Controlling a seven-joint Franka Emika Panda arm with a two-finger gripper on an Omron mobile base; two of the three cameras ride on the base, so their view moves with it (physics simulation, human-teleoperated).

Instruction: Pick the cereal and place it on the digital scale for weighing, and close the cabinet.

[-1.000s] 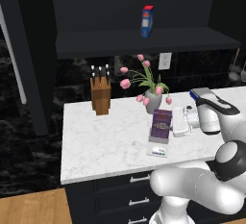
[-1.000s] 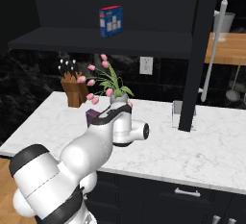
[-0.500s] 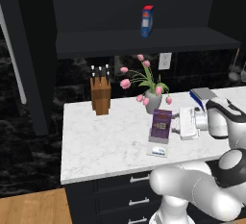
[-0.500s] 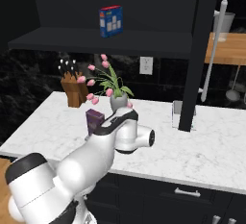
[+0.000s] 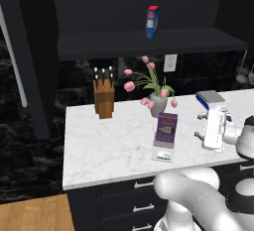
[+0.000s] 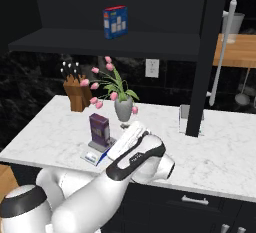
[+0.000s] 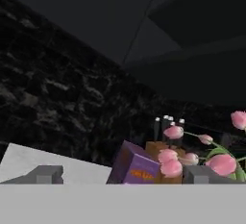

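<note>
**Cereal upright on the scale, hand drawn off to the right**

Cereal [image 5: 166, 129] upright on the scale [image 5: 162, 154], purple box centred on the grey plate, white display strip facing the near edge of the counter [image 5: 109, 145]. Same pairing in the right base view: cereal [image 6: 99, 130] on the scale [image 6: 95, 155], just left of the arm. In the hand view, top of the cereal [image 7: 135, 166] low in the middle, tilted by the camera's roll.

Hand [image 5: 216, 128] in the left base view over the right part of the counter, apart from the cereal and holding nothing. Fingers plainly visible, well apart. Two grey fingertips [image 7: 46, 174] at the bottom of the hand view, well separated, with nothing between them.

Vase of pink tulips [image 5: 157, 101] just behind the cereal, toward the wall. Knife block [image 5: 103, 97] farther left, near the wall. Blue-based device with grey top [image 5: 210, 98] at the far right of the counter. Blue box with red top [image 5: 152, 22] alone on the cabinet's shelf [image 5: 149, 42] above the tulips. Cabinet door [image 6: 204, 57] standing open, edge-on, at the right of the shelf in the right base view. Long silver handle [image 6: 222, 52] just right of it. Wall outlet [image 5: 170, 62] behind the tulips. Dark drawers [image 5: 129, 195] below the counter.
</note>
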